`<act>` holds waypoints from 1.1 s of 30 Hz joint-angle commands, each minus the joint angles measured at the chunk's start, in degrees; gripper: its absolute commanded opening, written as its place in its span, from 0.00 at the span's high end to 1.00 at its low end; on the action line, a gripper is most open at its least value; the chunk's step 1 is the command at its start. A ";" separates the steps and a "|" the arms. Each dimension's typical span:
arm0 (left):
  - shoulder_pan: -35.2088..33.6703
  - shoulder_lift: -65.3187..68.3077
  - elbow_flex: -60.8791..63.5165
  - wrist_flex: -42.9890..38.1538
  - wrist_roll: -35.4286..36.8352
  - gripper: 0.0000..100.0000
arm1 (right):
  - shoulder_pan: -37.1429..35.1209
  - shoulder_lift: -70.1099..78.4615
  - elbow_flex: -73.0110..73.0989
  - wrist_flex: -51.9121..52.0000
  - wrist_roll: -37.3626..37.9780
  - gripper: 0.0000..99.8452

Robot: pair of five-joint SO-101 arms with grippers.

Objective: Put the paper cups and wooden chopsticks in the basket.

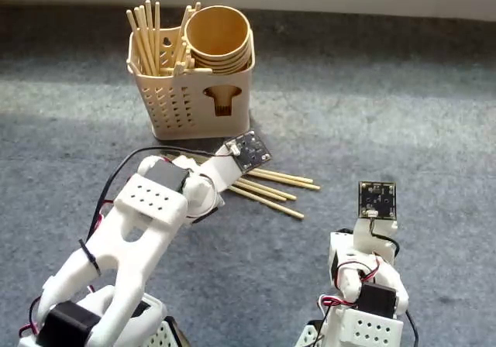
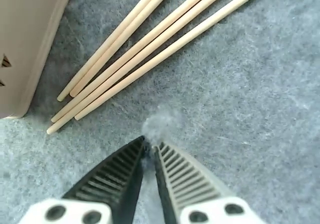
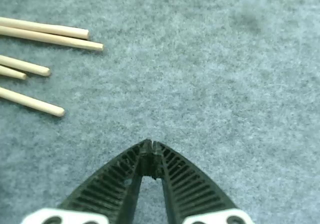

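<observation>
Most of this job looks done: the paper cups (image 1: 221, 41) sit stacked in one side of the basket (image 1: 182, 107), and a bunch of upright chopsticks (image 1: 147, 33) fills the other compartment. What's left is the loose chopsticks (image 1: 271, 191), lying flat on the grey carpet (image 1: 403, 115) just in front of the basket, roughly parallel and bunched close together. The left gripper (image 2: 149, 148) hangs right over them near their basket-side ends, fingertips pinched together on nothing. The right gripper (image 3: 150, 148) is off to the side near the sticks' other ends, also closed and empty. Handling-wise these should be easy on weight: thin, stiff wood, practically nothing to lift. The annoying part is probably that they're round and smooth, so they'll want to roll or slip out of a sloppy pinch. They also lie low in the carpet, so the jaws would have to open and press down around one. Best guess is grabbing a single stick crosswise near its middle so it doesn't seesaw. The neighbours sit so tight that snagging two at once seems likely.
</observation>
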 commanded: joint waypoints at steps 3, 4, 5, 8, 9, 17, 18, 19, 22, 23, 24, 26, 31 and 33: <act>1.27 6.20 -6.46 0.62 0.09 1.00 | 0.48 -0.04 6.81 -0.92 -0.26 0.98; 1.27 7.25 -6.81 0.62 0.09 1.00 | 0.48 -0.04 6.81 -0.92 -0.26 0.98; 1.27 8.13 -7.08 0.35 0.09 1.00 | 0.48 -0.04 6.81 -0.92 -0.26 0.98; 1.36 10.51 -7.60 0.18 0.00 1.00 | 0.48 -0.04 6.81 -0.92 -0.26 0.98; 1.36 11.30 -7.87 0.18 0.00 1.00 | 0.48 -0.04 6.81 -0.92 -0.26 0.98; 1.36 18.95 -12.35 0.18 -0.35 0.99 | 0.48 -0.04 6.81 -0.92 -0.26 0.98; 1.36 20.18 -12.97 0.18 -0.35 0.97 | 0.48 -0.04 6.81 -0.92 -0.26 0.98; 1.27 21.32 -13.49 0.18 -0.35 0.94 | 0.48 -0.04 6.81 -0.92 -0.26 0.98; 1.19 24.22 -14.55 0.18 -0.26 0.86 | 0.48 -0.04 6.81 -0.92 -0.26 0.98; 1.19 25.01 -15.08 0.18 -0.26 0.86 | 0.48 -0.04 6.81 -0.92 -0.26 0.98; 1.19 25.71 -15.52 0.18 -0.26 0.86 | 0.48 -0.04 6.81 -0.92 -0.26 0.98; 1.01 27.21 -16.57 0.18 -0.35 0.86 | 0.48 -0.04 6.81 -0.92 -0.26 0.98; 0.92 31.52 -17.54 0.26 -0.53 0.86 | 0.48 -0.04 6.81 -0.92 -0.26 0.98; 0.84 32.22 -17.19 0.53 -2.90 0.88 | 0.48 -0.04 6.81 -0.92 -0.26 0.98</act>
